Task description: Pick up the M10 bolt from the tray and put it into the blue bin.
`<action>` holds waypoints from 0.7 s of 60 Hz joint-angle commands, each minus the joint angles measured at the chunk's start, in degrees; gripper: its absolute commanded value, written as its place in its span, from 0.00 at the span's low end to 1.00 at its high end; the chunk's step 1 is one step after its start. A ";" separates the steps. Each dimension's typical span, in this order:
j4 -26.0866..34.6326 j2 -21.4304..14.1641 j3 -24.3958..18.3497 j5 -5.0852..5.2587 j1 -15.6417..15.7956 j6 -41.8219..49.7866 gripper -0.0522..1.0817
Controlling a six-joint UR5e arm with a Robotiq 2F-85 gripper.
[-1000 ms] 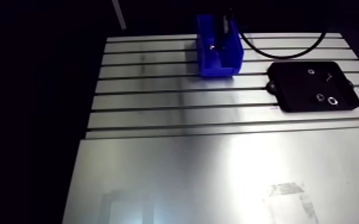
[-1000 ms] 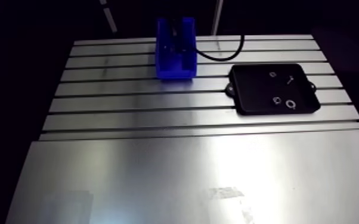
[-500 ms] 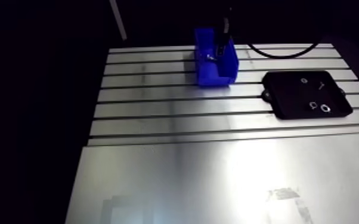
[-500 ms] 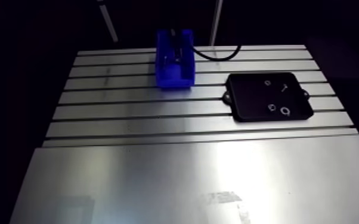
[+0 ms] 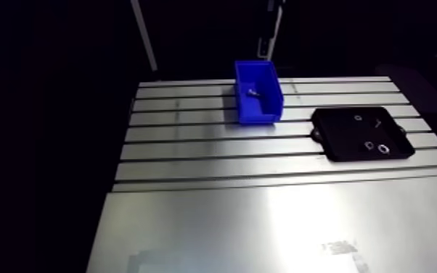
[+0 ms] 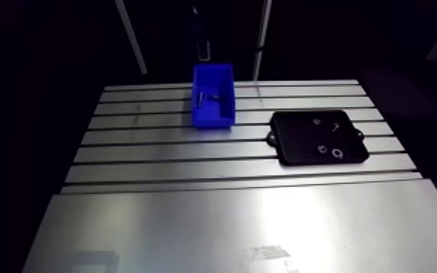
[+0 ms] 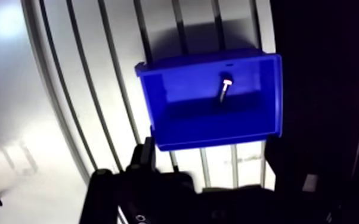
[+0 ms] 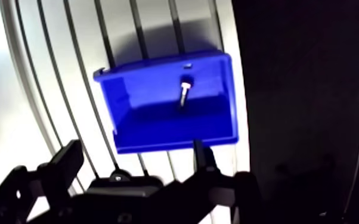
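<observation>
M10 bolt [image 7: 224, 87] lies inside the blue bin [image 7: 176, 128]; we hold our gripper [image 8: 135, 152] high above it, wrist pointing down, fingers [image 8: 68, 161] spread apart, gripping nothing.

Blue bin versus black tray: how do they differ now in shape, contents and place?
The blue bin is deep with tall walls; the black tray is flat and shallow. The bin holds one bolt; the tray holds a few small parts, too small to identify. In the arm view the bin sits farther back, the tray nearer and apart from it. Both rest on the slotted table.
</observation>
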 commanded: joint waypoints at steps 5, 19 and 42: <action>11.94 -7.63 -9.50 0.48 -1.22 60.61 0.05; 16.44 -10.87 -8.50 0.86 -1.88 77.07 0.05; 17.75 -13.97 -7.51 0.98 -3.46 78.52 0.05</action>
